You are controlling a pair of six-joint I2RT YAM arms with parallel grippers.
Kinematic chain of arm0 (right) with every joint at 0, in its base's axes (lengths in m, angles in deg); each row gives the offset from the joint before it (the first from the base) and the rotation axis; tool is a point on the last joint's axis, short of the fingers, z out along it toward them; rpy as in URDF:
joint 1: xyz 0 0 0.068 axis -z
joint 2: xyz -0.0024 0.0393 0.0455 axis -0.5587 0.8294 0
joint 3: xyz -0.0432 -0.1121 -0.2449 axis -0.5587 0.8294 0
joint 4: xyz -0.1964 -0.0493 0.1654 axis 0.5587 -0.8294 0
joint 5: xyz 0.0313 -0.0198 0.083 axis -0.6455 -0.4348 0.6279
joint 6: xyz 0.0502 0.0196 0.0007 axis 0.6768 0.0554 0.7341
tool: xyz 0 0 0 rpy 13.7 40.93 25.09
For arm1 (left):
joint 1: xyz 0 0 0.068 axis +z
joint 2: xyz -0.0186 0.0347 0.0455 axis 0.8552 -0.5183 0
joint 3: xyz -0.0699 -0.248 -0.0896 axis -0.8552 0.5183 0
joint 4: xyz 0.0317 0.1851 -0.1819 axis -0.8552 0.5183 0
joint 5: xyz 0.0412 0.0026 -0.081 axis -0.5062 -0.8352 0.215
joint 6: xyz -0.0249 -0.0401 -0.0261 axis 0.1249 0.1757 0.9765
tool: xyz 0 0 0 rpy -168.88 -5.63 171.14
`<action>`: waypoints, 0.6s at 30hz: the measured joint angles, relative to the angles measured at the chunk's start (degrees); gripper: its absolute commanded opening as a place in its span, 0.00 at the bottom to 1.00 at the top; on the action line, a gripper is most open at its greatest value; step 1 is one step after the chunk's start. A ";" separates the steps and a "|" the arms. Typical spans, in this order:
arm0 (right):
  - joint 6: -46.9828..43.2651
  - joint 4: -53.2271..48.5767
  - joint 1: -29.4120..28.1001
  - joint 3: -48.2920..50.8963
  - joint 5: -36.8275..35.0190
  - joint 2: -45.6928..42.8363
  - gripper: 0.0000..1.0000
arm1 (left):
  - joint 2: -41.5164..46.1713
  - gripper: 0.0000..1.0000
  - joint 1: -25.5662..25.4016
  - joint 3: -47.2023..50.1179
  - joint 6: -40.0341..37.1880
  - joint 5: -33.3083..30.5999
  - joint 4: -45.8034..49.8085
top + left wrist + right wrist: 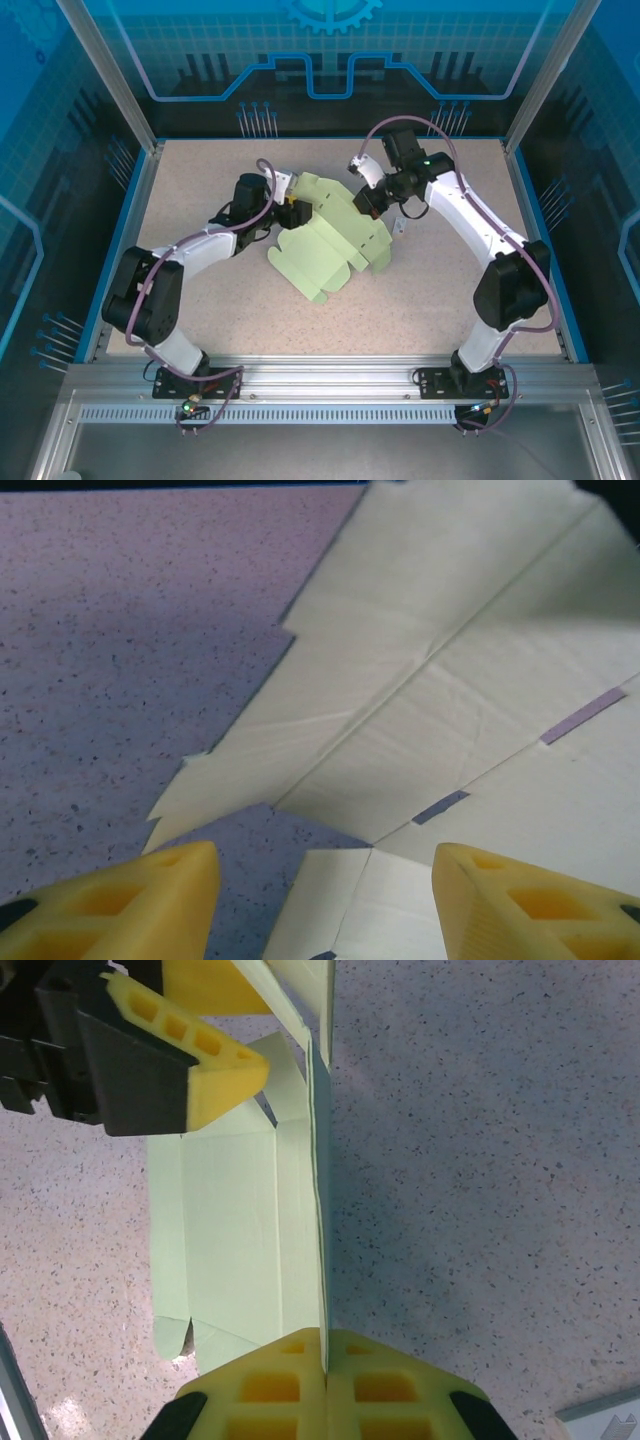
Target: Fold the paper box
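Much of paper box (470, 660) off-frame

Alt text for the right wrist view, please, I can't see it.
The right gripper is shut on the edge of a paper box flap, holding it upright and edge-on to the camera. The rest of the pale green sheet lies flat on the speckled table at left, with the left gripper at top left.

The table (430, 310) lies bare along the near side and left and right of the box (325, 255). The middle is crowded: left gripper (291, 213) and right gripper (366, 202) flank the box's far edge, an upright flap (318, 1010) between them, and a glass wall (330, 110) shuts the far side
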 measured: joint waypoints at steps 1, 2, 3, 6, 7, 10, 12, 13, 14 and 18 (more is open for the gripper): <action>0.00 0.00 0.00 0.00 0.17 0.20 0.02 | -0.44 0.59 0.00 -0.20 -0.09 0.20 0.13; 0.02 0.02 0.00 0.00 0.28 0.39 0.02 | -1.01 0.58 0.00 -0.33 -0.13 0.46 0.13; 0.20 0.02 0.00 0.00 0.31 0.61 0.02 | -1.36 0.57 -0.02 -0.39 -0.17 0.68 0.15; 0.63 0.02 0.00 -0.04 0.44 1.18 0.01 | -2.19 0.51 -0.04 -0.39 -0.52 1.97 0.33; 0.83 0.04 0.00 -0.13 0.44 1.38 0.01 | -2.23 0.48 -0.04 -0.39 -0.52 2.56 0.50; 1.46 0.07 0.00 -0.52 0.42 1.79 0.01 | -2.23 0.42 -0.04 -0.37 -0.09 4.72 0.04; 1.97 0.04 0.00 -0.74 0.39 1.92 0.01 | -2.21 0.39 -0.04 -0.20 0.50 6.14 -0.52; 2.27 0.04 0.00 -0.92 0.39 2.03 0.01 | -2.21 0.38 -0.07 0.07 0.83 6.86 -1.09; 2.60 0.04 0.00 -1.20 0.37 2.16 0.01 | -2.21 0.38 -0.07 0.46 1.14 7.45 -1.64; 3.78 0.17 0.00 -1.62 0.22 2.49 0.01 | -1.99 0.39 -0.35 2.43 2.14 8.81 -3.04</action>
